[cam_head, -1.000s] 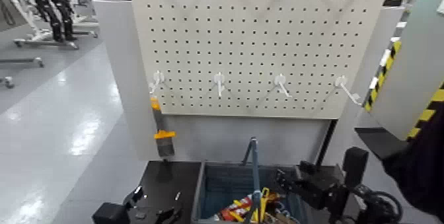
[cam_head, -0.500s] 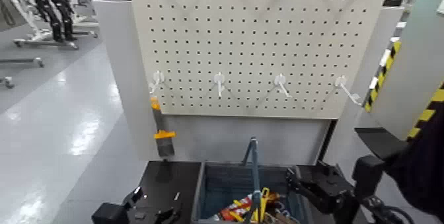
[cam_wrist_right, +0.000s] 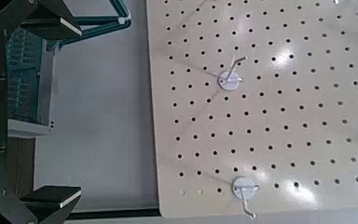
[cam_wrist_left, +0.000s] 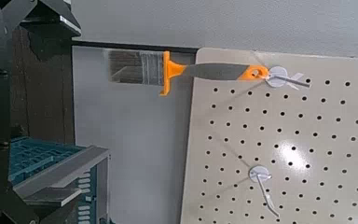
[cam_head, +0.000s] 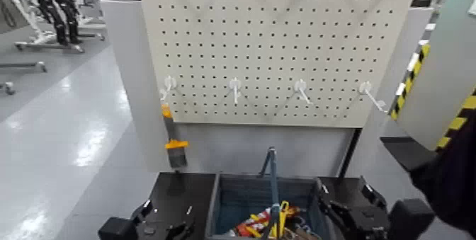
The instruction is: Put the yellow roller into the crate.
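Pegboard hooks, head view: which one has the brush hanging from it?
The leftmost of the four hooks; the orange-and-grey brush hangs there. The other three are bare.

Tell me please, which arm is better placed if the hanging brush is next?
Probably left: the left gripper, open, is nearer to the brush in the head view; the right gripper is at the right side of the crate.

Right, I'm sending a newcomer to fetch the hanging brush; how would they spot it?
Find the upright pegboard behind the crate. At its lower edge on the left, the brush hangs bristles down from the leftmost hook. It has an orange-and-grey handle; the other three hooks hold nothing.
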Available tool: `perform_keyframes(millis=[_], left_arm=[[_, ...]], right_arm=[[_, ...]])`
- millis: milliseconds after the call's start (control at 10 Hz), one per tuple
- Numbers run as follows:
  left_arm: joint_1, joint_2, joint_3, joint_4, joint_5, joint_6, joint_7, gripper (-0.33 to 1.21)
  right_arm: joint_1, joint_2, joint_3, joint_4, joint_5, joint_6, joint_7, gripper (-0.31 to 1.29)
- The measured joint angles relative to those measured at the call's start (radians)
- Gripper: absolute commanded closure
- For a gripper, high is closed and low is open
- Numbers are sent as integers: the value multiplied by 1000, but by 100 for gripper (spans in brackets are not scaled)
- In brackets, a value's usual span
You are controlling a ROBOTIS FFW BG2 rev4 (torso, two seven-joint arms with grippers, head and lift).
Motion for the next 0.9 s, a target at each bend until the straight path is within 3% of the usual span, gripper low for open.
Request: perform_keyframes(millis=[500, 700, 900], left_arm=[[2, 0, 1, 0, 0, -2, 0, 11], [4, 1, 3, -2, 0, -4, 0, 11], [6, 1, 5, -3, 0, -6, 0, 11]], right_arm=[[75, 23, 40, 48, 30, -169, -100, 13], [92, 25, 64, 92, 43, -272, -129, 13], [115, 27, 75, 93, 84, -313, -167, 13]])
